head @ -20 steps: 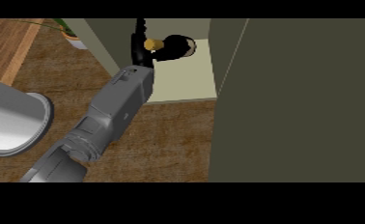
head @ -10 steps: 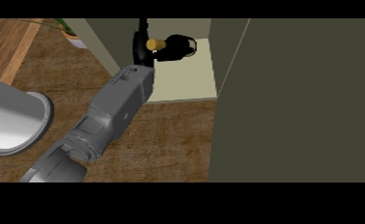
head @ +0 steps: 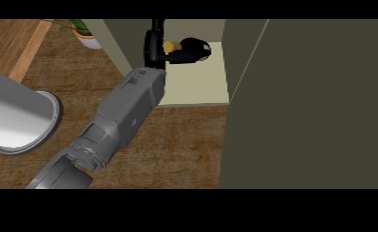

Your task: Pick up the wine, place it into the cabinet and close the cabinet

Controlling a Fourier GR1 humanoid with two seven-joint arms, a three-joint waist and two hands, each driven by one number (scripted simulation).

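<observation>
Wooden counter point(head: 170, 136), open cabinet point(head: 196, 83) — left hand point(head: 153, 46) reaches inside beside the dark wine point(head: 193, 50), presumably setting it down; whether it's holding, can't tell.

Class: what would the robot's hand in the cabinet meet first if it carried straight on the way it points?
Probably the cabinet's back wall, hidden at the top edge. The hand points deeper inside, the wine beside it; depth is unclear.

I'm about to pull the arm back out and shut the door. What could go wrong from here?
1. The hand is inside the cabinet beside the wine; withdrawing could knock the bottle over.
2. The open cabinet door fills the view's right side; swinging it early might catch the forearm.
</observation>
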